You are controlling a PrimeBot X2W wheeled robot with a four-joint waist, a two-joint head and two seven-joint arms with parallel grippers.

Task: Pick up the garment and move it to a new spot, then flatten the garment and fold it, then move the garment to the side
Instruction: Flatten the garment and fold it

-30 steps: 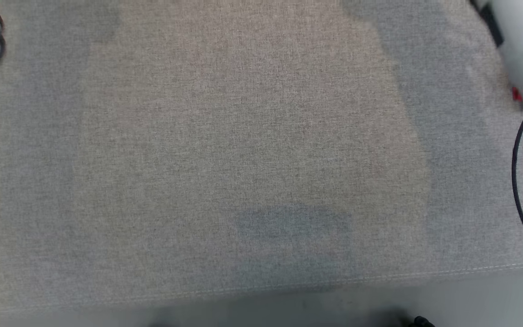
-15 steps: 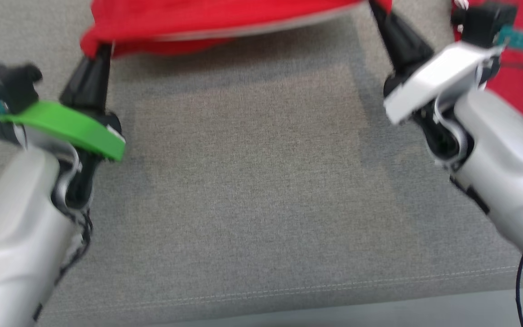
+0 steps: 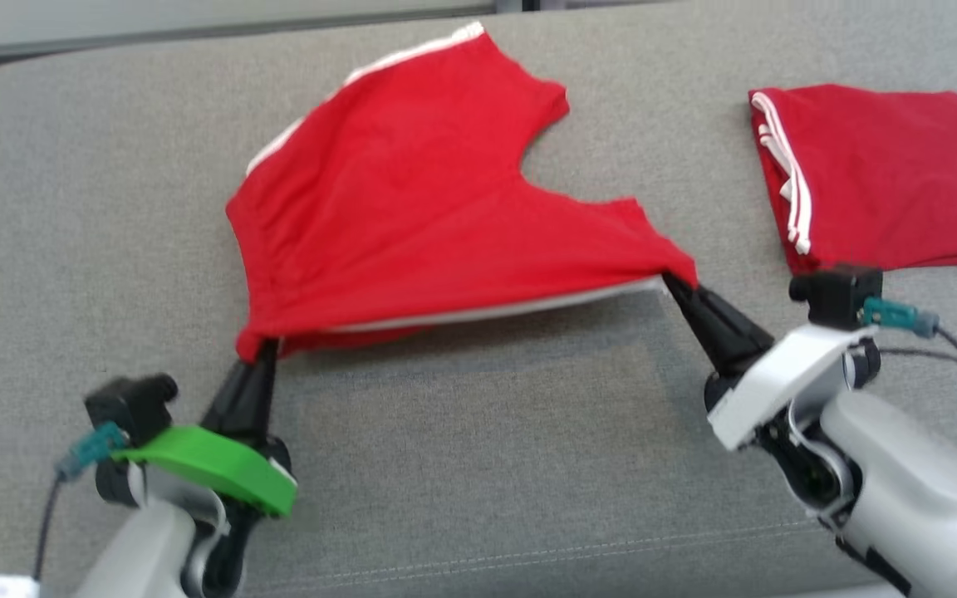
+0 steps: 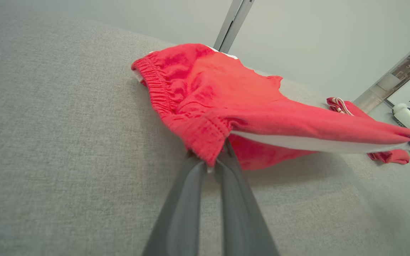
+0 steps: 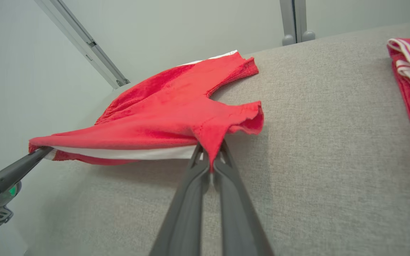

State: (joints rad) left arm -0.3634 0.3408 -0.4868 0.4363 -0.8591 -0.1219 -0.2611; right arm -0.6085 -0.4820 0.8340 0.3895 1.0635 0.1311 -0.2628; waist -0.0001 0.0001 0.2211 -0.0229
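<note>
1. The left gripper (image 3: 265, 349) is clamped on the waistband corner of the red shorts (image 3: 412, 216); its fingertips are buried under the cloth.
2. The right gripper (image 3: 671, 282) pinches a leg-hem corner, tips likewise covered.
3. Between them the near edge hangs taut above the grey cushion (image 3: 487, 465); the far part lies on it.
4. A second, folded red garment (image 3: 877, 174) lies to the right, cut off by the head view's edge.
</note>
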